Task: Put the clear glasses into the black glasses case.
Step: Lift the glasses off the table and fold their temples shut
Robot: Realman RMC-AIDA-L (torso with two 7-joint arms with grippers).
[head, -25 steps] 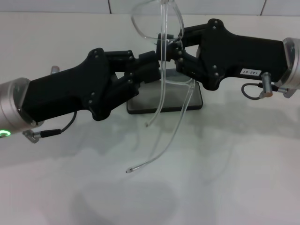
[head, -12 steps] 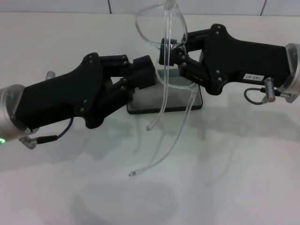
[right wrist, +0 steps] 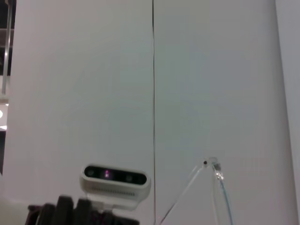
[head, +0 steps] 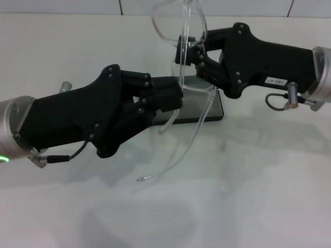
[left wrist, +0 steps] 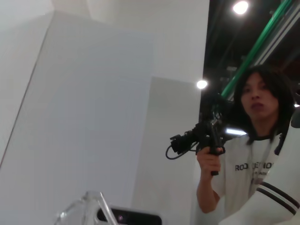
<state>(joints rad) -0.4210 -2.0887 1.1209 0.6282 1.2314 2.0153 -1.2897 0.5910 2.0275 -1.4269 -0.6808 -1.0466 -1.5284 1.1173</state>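
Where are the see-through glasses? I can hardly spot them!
Look at the white table, then up between the two black robot grippers. The clear glasses hang from the right gripper, above the black glasses case; they are the only transparent thing.

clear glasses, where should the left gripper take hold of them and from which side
Probably one dangling temple arm. The clear glasses hang in the air, held at the frame front by the right gripper, with both temple arms trailing down toward the black glasses case. The left gripper sits level with the nearer arm, so closing on it sideways from the robot's left looks simplest.
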